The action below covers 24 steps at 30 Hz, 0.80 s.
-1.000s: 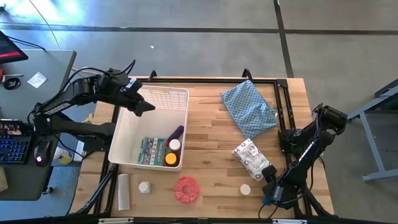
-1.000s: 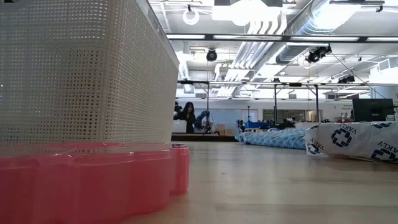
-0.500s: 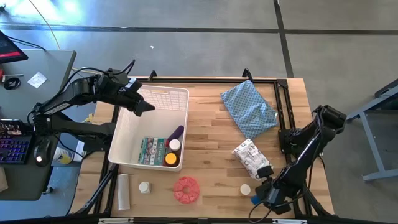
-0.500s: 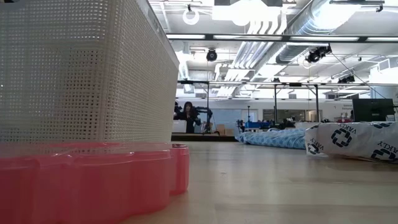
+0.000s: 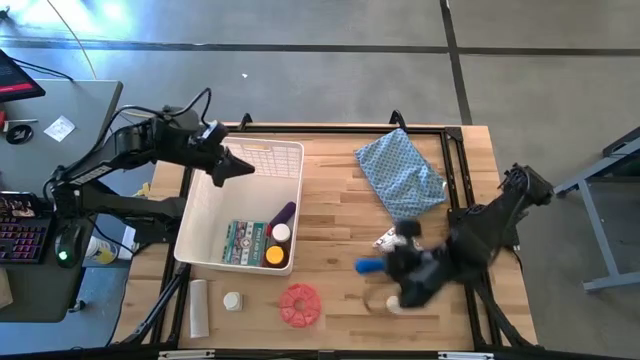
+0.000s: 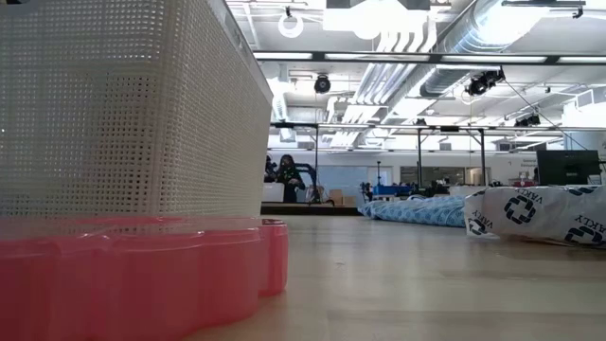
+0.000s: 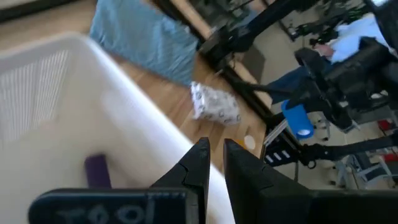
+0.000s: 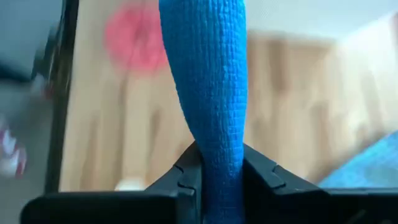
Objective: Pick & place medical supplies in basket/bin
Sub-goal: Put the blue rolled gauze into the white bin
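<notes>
Non-task surroundings, seen from above and at table height.
Wooden table [image 5: 340,215] bearing a blue patterned cloth [image 5: 400,175] at the far right; grey desk [image 5: 50,150] to the left with a keyboard [image 5: 20,228]; person [image 6: 287,177] standing far back in the room.

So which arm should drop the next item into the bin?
Right. The right gripper is shut on the blue cylinder over the table, while the left gripper hovers empty above the white bin.
</notes>
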### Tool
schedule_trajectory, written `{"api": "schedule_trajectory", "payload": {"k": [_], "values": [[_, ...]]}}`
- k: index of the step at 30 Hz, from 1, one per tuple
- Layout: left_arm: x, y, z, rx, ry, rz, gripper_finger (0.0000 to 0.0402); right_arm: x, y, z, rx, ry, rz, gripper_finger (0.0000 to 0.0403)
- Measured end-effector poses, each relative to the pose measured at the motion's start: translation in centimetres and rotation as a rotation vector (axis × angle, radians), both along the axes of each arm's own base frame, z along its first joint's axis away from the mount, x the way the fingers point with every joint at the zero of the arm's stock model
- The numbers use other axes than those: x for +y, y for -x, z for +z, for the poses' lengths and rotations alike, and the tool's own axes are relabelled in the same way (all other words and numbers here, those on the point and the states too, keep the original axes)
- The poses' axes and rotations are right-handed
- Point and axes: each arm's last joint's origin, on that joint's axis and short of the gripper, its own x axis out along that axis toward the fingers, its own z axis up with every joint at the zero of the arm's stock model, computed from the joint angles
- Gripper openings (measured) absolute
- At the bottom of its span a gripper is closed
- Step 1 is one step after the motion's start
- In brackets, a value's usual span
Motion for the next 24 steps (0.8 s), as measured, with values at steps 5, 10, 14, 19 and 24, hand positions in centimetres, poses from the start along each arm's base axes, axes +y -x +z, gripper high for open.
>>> {"api": "schedule_trajectory", "payload": {"k": [5, 10, 14, 19, 24], "values": [[-0.1, 0.4, 0.8, -0.081, -0.1, -0.032, 0.0082, -5.3, -4.8, 3.8, -0.268, -0.071, -0.061, 0.0064], [-0.3, 1.1, 1.2, -0.108, -0.234, -0.077, 0.0083, -10.6, -8.9, 5.8, -0.538, -0.172, -0.137, 0.0058], [-0.4, 1.6, 1.5, -0.126, -0.372, -0.112, 0.0093, -13.6, -11.6, 5.9, -0.667, -0.267, -0.12, 0.0056], [-0.4, 1.7, 3.0, -0.255, -0.523, -0.087, 0.0148, -14.9, -14.0, 4.1, -0.64, -0.33, -0.065, 0.0059], [-0.4, 1.6, 3.5, -0.32, -0.578, -0.123, 0.0251, -15.8, -14.9, 3.3, -0.653, -0.326, -0.133, 0.0058]]}}
